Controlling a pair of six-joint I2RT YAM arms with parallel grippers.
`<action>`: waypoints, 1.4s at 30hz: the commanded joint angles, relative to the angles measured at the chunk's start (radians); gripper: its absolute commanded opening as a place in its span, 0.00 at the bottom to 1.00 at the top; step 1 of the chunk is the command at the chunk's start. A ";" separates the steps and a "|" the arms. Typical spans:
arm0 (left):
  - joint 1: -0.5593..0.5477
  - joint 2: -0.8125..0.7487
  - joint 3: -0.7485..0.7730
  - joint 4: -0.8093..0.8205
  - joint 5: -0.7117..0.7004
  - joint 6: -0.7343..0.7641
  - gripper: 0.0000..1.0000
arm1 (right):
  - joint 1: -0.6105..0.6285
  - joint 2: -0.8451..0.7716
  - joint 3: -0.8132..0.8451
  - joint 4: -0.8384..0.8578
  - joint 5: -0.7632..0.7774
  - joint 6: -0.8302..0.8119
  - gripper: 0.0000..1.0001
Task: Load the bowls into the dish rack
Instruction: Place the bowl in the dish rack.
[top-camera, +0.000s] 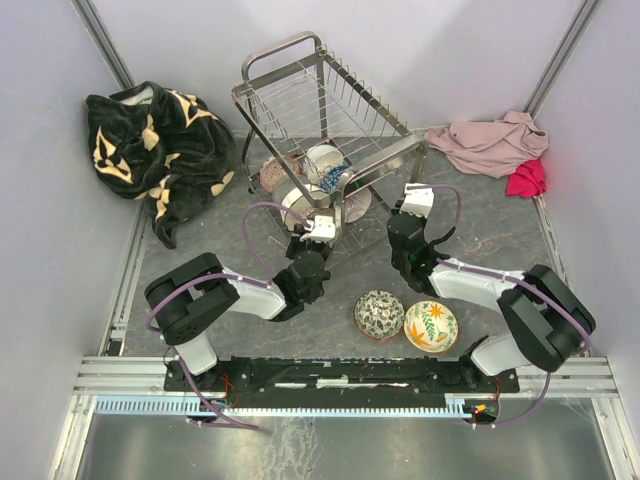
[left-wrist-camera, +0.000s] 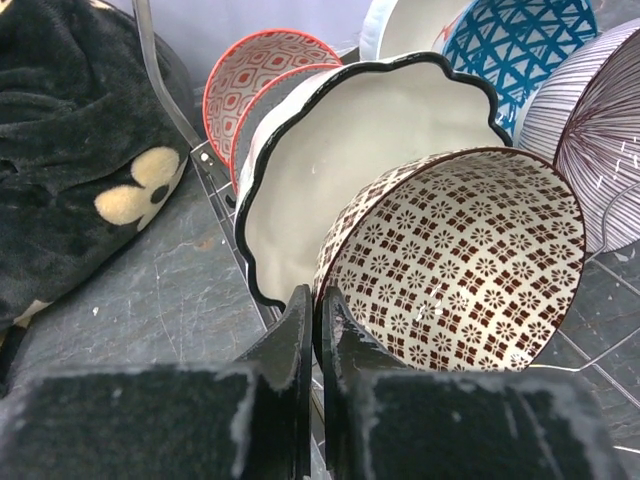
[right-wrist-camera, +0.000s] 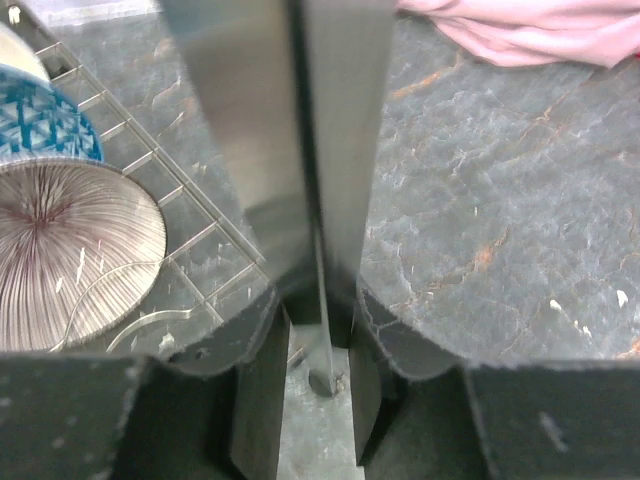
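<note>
The left gripper (left-wrist-camera: 315, 305) is pinching the rim of a brown lattice bowl (left-wrist-camera: 460, 270), with its two fingers drawn almost together on the thin wall. It is holding the bowl on edge at the near side of the dish rack (top-camera: 325, 100). The rack is standing at the middle of the grey table (top-camera: 480, 240), towards the far side. The bowl appears to be resting on the lower tier's wires, though the wrist view is too tight to confirm contact.

Just behind it, a white scalloped bowl (left-wrist-camera: 340, 170) with a black rim is leaning on edge. A red-patterned bowl (left-wrist-camera: 265, 70) is standing behind that one. To their right, a blue lattice bowl (left-wrist-camera: 520, 40) and a ribbed striped bowl (left-wrist-camera: 600, 150) are sitting in the same tier.

The right gripper (right-wrist-camera: 320, 305) is clamping a flat chrome bar of the rack's right-hand end frame, its jaws part-way apart with the bar filling the gap between them.

Two bowls are waiting on the table between the arms, just beside each other: a dark patterned bowl (top-camera: 379, 315) and a yellow floral bowl (top-camera: 431, 326).

A black blanket (top-camera: 150, 150) with cream markings is lying bunched at the far left. A pink cloth (top-camera: 490, 145) and a red cloth (top-camera: 527, 178) are lying at the far right.
</note>
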 joint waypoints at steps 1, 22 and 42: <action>-0.102 0.110 0.060 -0.464 0.276 0.335 0.03 | 0.171 -0.115 -0.020 -0.160 -0.691 0.143 0.36; -0.103 0.075 0.036 -0.419 0.293 0.335 0.03 | 0.185 -0.367 -0.107 -0.352 -0.632 0.252 0.39; -0.102 0.077 0.030 -0.405 0.283 0.348 0.03 | 0.042 0.023 -0.116 0.302 -0.555 0.290 0.43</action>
